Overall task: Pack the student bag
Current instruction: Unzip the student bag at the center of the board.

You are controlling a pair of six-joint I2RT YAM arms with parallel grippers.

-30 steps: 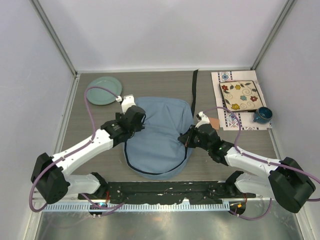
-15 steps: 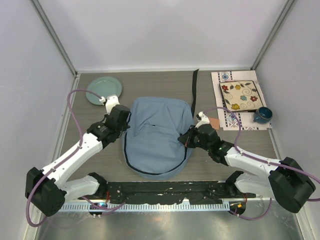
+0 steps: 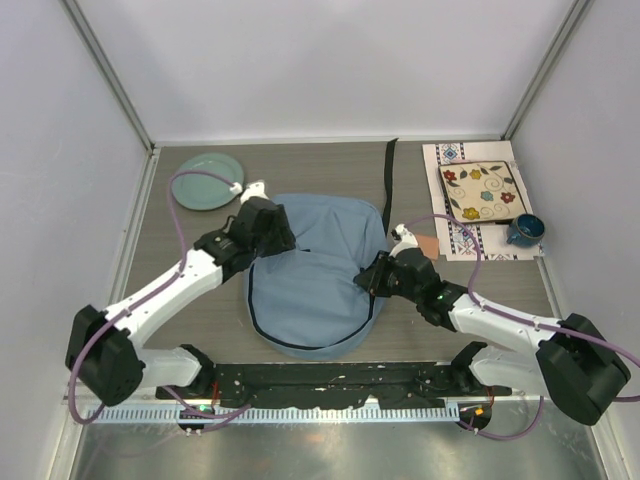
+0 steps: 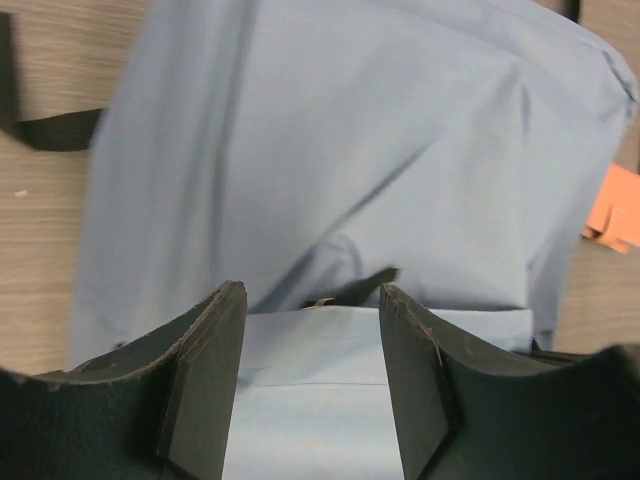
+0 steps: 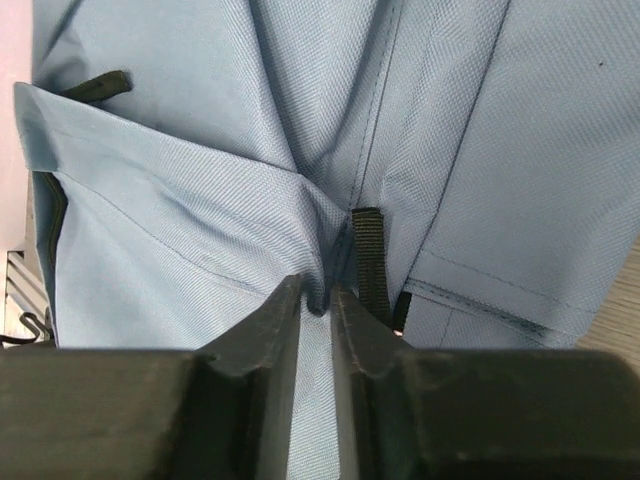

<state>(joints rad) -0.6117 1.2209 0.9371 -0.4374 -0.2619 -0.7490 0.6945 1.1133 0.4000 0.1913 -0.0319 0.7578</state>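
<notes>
One student bag (image 3: 320, 290) lies flat in the middle of the counter (image 3: 300, 165), long axis from near edge to far edge. Left claw (image 4: 310, 295) is open, empty, over it; right claw (image 5: 316, 290) is letting go of its fabric; green plate (image 3: 200, 192) near far-left corner.

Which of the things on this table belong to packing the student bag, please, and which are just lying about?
Job: student bag, being let go by the right gripper; left gripper open over it.
Lying about: green plate, floral square dish, blue mug, patterned mat.

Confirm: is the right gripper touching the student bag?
Touching. The right wrist view shows the right gripper slightly open at a fold of the student bag.
</notes>
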